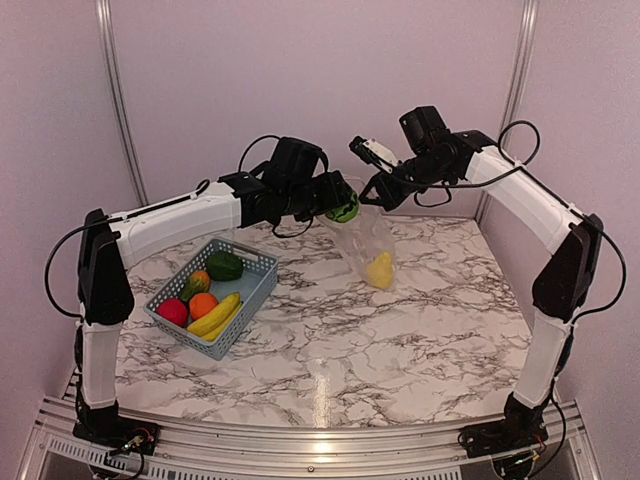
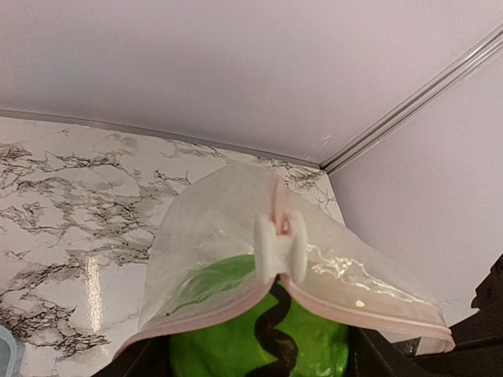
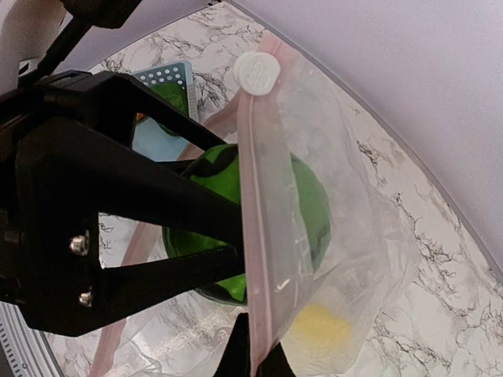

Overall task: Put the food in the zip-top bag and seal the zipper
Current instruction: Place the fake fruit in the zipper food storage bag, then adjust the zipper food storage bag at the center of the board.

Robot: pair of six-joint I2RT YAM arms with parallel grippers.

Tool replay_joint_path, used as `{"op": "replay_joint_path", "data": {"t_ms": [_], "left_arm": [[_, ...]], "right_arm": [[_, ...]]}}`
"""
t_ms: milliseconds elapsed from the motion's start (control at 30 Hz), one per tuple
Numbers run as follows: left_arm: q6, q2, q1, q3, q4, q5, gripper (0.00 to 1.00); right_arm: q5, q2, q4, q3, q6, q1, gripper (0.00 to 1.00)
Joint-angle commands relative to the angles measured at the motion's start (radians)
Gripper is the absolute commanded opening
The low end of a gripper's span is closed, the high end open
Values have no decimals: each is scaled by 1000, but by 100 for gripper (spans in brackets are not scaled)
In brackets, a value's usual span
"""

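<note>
My left gripper (image 1: 338,205) is shut on the striped green melon (image 1: 345,210) and holds it in the open mouth of the clear zip-top bag (image 1: 368,238). In the left wrist view the melon (image 2: 236,345) sits between my dark fingers (image 2: 381,357), under the pinkish zipper (image 2: 377,312) and its white slider (image 2: 280,245). My right gripper (image 1: 378,192) is shut on the bag's zipper edge (image 3: 255,236) and holds the bag hanging above the table. A yellow pear (image 1: 380,270) lies at the bag's bottom and also shows in the right wrist view (image 3: 318,326).
The blue-grey basket (image 1: 255,262) stands at the left with a red apple (image 1: 172,312), an orange (image 1: 203,304), a banana (image 1: 217,316), a green piece (image 1: 224,266) and a green-orange piece (image 1: 194,284). The back wall and corner post are close behind the bag.
</note>
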Motion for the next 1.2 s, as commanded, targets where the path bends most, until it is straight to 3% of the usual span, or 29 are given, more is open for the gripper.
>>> {"op": "replay_joint_path", "data": {"t_ms": [0,167,400,733,867,1033,1167], "left_arm": [[-61,51,-3,78,-70,-37,54],[-41,55,-4,132,-98,-44,77],[32,-17,-8,126,-65,-92,98],[124,-138,-8,61,11,-14,98],[179,-265,-8,-77,39,-32,97],[228,-401,2,-248,-56,-112,99],[167,-505,33,-400,-125,-185,99]], "right_arm": [[-38,-35,-4,41,29,8,0],[-22,-31,2,34,40,8,0],[-9,-12,10,37,49,-1,0],[10,-1,19,32,47,-15,0],[31,-5,28,16,43,-29,0],[53,-12,35,1,25,-45,0],[86,-16,41,-1,-2,-48,0]]}}
